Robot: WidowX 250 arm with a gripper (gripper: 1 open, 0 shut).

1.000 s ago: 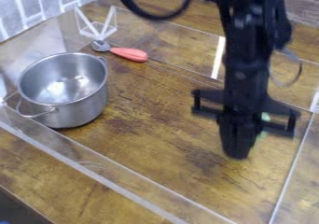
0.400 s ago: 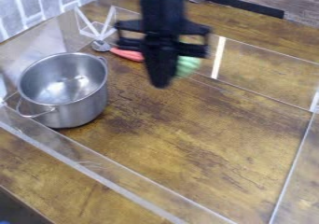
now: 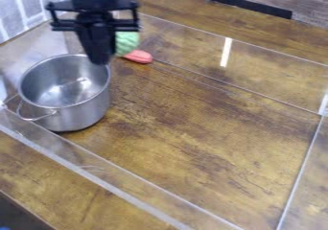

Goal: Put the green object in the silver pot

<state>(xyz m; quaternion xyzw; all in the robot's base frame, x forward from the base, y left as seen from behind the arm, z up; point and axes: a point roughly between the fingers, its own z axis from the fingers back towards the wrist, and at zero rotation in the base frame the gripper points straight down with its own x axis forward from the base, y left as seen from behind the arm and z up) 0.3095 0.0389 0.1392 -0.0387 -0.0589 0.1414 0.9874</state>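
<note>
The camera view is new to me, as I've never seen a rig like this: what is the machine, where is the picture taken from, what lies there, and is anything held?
One camera looks down at an angle. The dark, blurred shape is a robot arm's gripper, above the silver pot's far rim. The pot stands on a wooden table. The green object has travelled with the gripper, so it appears held. A red-orange utensil lies beyond the pot.
</note>
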